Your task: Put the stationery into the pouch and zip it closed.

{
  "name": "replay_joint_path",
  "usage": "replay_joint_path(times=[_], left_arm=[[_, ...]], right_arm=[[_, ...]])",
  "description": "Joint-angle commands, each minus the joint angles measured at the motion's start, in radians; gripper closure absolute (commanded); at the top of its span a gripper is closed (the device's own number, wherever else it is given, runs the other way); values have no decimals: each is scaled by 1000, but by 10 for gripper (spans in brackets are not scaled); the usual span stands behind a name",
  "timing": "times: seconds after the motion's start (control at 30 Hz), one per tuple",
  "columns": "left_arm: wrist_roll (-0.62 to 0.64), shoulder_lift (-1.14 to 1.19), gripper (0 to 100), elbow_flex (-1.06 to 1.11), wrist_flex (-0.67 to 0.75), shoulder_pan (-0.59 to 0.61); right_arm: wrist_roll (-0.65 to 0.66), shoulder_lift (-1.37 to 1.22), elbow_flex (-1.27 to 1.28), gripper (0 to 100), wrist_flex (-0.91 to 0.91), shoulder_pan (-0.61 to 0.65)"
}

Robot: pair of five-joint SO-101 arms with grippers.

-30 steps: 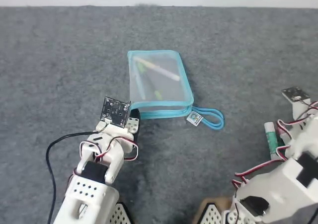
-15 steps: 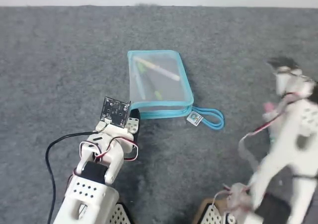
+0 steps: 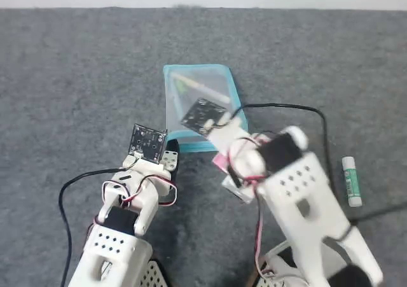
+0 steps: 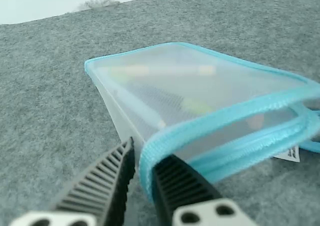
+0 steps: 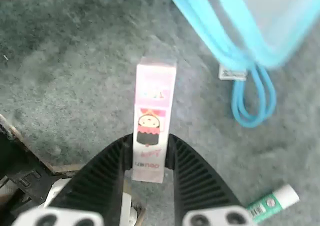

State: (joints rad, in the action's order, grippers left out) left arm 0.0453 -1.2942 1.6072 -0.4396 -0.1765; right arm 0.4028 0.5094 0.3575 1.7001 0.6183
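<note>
The left gripper [image 4: 144,153] pinches the seemingly floppy pouch [image 4: 190,90] at its zipper rim; beside the pouch, the right gripper [image 5: 150,141] clamps a pink box [image 5: 154,100], likely light and rigid.

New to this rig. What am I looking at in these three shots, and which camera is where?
Two small robot arms at a grey felt-covered table. The high view looks down from above; the other two come from cameras on each arm's wrist. The left gripper pinches the blue edge of the clear pouch, with pens inside. The right gripper holds a pink box, probably an eraser, beside the pouch. A green glue stick lies apart on the felt.
</note>
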Motion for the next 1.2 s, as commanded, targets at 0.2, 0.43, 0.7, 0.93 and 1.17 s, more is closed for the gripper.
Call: replay_joint_path(times=[0.2,0.43,0.7,0.93,1.17], left_arm=[[-12,-17,988,-13,23,-6],[-12,-17,988,-12,23,-11],[-12,-17,988,-10,23,-12],[-12,-17,988,-10,23,-12],[-12,-17,988,-10,23,-12]], right_arm=[[-69,-272,-141,992,-87,7],[-91,-456,-377,992,-15,-44],[-187,-687,-717,992,94,-128],[-261,-808,-853,992,94,-168],[-272,-819,-856,919,94,-170]])
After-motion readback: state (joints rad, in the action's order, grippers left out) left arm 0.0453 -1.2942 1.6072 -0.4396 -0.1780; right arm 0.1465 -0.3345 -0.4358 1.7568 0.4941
